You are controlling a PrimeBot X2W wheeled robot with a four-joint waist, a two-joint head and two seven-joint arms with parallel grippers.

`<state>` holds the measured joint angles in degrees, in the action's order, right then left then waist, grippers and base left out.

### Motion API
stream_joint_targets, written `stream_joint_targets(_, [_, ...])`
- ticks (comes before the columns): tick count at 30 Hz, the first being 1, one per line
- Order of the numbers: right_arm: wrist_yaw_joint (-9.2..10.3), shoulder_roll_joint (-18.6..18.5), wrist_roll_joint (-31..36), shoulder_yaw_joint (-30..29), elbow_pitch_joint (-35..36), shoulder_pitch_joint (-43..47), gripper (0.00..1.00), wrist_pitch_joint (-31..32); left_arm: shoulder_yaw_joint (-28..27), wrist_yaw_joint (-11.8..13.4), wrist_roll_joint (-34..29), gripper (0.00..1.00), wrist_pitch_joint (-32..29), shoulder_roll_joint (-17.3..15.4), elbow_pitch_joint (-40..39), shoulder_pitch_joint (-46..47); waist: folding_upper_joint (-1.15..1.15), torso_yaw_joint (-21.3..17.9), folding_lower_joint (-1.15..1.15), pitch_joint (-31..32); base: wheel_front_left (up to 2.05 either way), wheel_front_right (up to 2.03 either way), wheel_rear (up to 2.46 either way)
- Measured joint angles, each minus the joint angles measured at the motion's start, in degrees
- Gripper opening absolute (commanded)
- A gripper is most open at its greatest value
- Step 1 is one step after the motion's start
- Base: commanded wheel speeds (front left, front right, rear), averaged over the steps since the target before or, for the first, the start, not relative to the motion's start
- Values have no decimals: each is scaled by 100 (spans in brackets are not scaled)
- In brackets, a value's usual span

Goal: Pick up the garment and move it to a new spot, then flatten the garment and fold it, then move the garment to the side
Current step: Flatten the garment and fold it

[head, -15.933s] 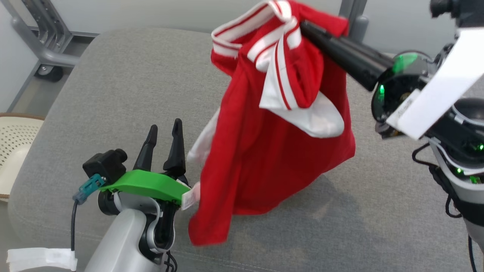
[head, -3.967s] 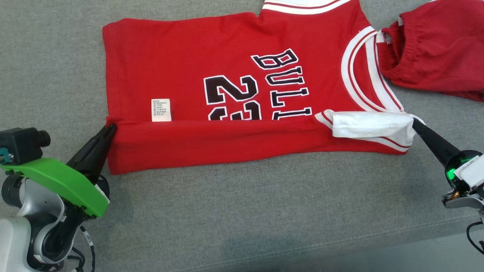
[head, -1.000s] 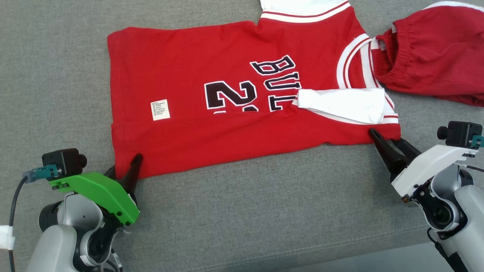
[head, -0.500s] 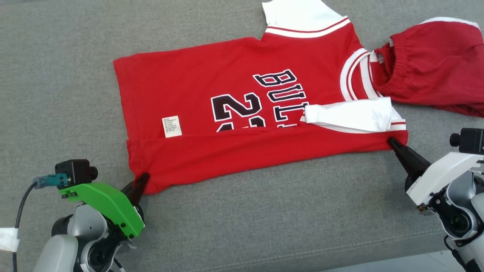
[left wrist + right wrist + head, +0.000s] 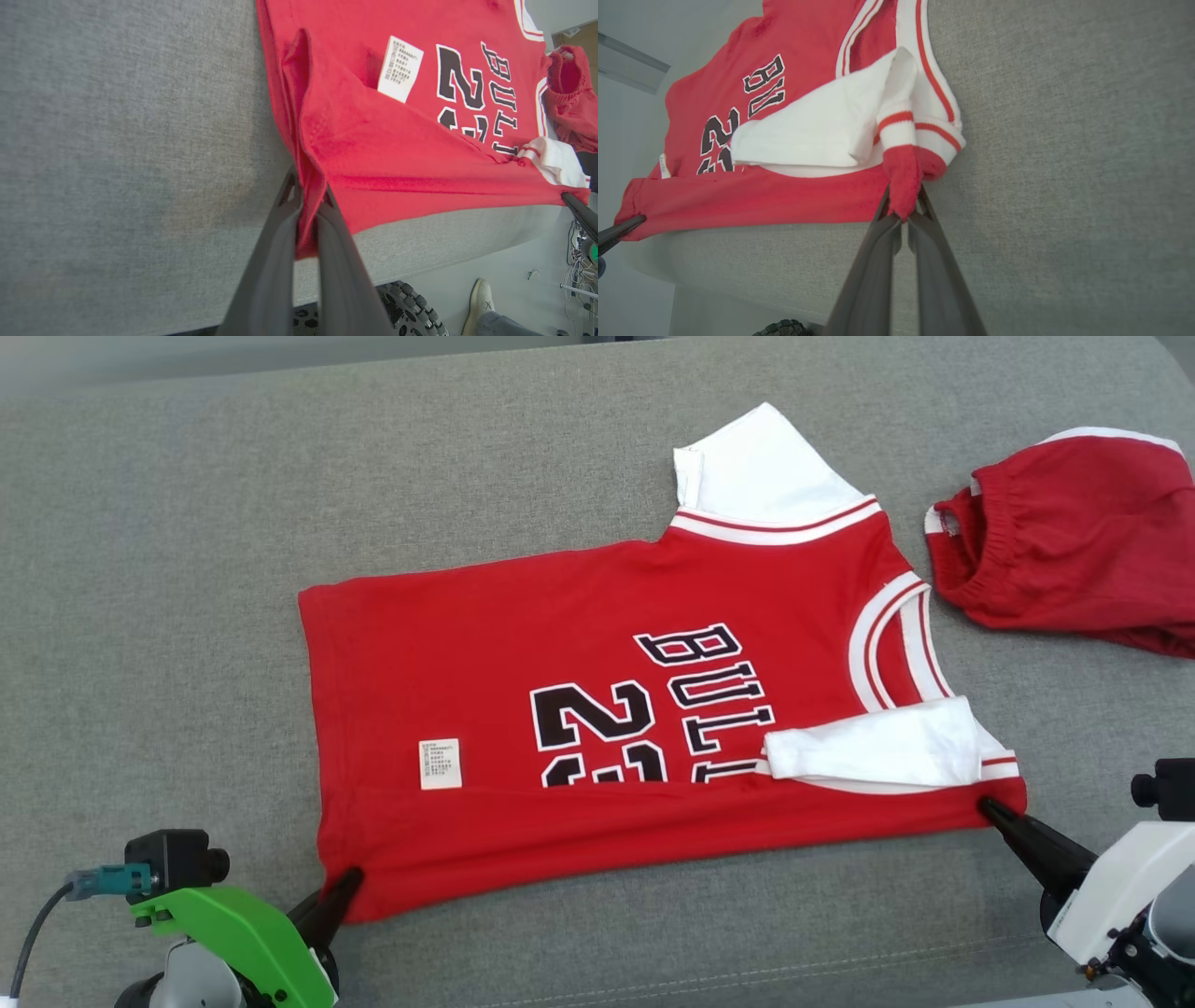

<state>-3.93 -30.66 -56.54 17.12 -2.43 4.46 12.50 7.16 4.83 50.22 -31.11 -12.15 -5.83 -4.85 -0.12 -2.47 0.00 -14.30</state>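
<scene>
The left claw (image 5: 347, 879) sat at lower left, fingers angled up-right and pinched on a corner of the garment (image 5: 523, 644); the right claw (image 5: 988, 806), at lower right, pointed up-left, likewise clamped on it.

Item: red cotton jersey with white sleeves (image 5: 448, 653).
- Chest print, black block letters with white outline (image 5: 705, 695): "BUL" legible; fourth letter partly covered by folded white sleeve.
- Beside it, black white-outlined number (image 5: 593, 723): "2" clear; second digit cut off by fold, unreadable.
- Small white sewn-in label (image 5: 440, 763) near hem: fine print, too small to read.
</scene>
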Motion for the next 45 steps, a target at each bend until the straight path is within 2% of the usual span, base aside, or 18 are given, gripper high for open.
stream_joint_targets(6, [110,-175,-60,-103,298,379,0,89,-18,23,-23,0,-56,-122,-356,-111,0,37,0,-134,0,0,0])
stream_joint_targets(7, [154,-197,-58,-105,336,405,21,120,-12,24,-41,0,-54,-121,-382,-111,0,46,0,-168,0,0,0])
stream_joint_targets(8, [164,-204,-51,-115,352,410,33,120,14,24,-78,0,-54,-122,-393,-110,0,55,0,-201,0,0,0])
stream_joint_targets(9, [220,-209,-33,-120,368,410,48,121,34,24,-103,6,-54,-110,-394,-110,0,65,0,-234,0,0,0])
stream_joint_targets(10, [255,-219,-8,-120,389,409,100,125,45,25,-103,12,-54,-88,-394,-104,0,74,0,-269,0,0,0])
stream_joint_targets(11, [300,-221,12,-131,393,408,100,126,86,25,-116,25,-59,-83,-392,-103,0,83,0,-302,0,0,0])
stream_joint_targets(12, [358,-236,44,-134,397,407,100,131,129,25,-167,43,-55,-85,-392,-98,0,93,0,-333,0,0,0])
stream_joint_targets(13, [381,-288,105,-127,408,404,100,168,131,31,-225,67,-24,-83,-393,-97,0,101,0,-360,0,0,0])
stream_joint_targets(14, [400,-371,149,-116,444,405,100,223,131,49,-261,86,-9,-97,-402,-98,0,107,0,-386,0,0,0])
stream_joint_targets(15, [401,-449,162,-123,502,407,100,260,134,54,-265,100,-10,-105,-423,-98,0,111,0,-411,0,0,0])
stream_joint_targets(17, [403,-602,172,-171,680,406,100,276,105,57,-304,100,18,-130,-523,-94,0,115,0,-455,0,0,0])
stream_joint_targets(20, [463,-737,229,-509,991,290,100,203,-34,70,-567,100,76,-359,-695,-49,0,111,0,-521,0,0,0])
stream_joint_targets(24, [510,-936,461,-800,1362,-515,100,114,-174,73,-956,100,74,-737,-858,293,0,83,0,-626,0,0,0])
stream_joint_targets(28, [576,-884,525,-870,1471,-1431,100,116,-32,71,-949,100,69,-644,-1015,1161,0,61,0,-806,0,0,0])
stream_joint_targets(32, [815,-701,818,-932,1255,-2385,100,10,191,71,-924,100,11,-402,-737,2008,0,69,0,-1052,0,0,0])
stream_joint_targets(35, [854,-606,895,-858,1117,-2916,100,14,376,67,-1062,100,9,-326,-459,2462,0,103,0,-1254,0,0,0])
stream_joint_targets(39, [856,-534,1195,-467,899,-3404,100,116,400,68,-1273,100,16,-303,-68,2967,0,165,0,-1537,0,0,0])
stream_joint_targets(45, [800,-269,1473,-18,397,-4055,100,193,404,71,-1366,100,121,-210,553,3280,0,244,0,-1945,0,0,0])
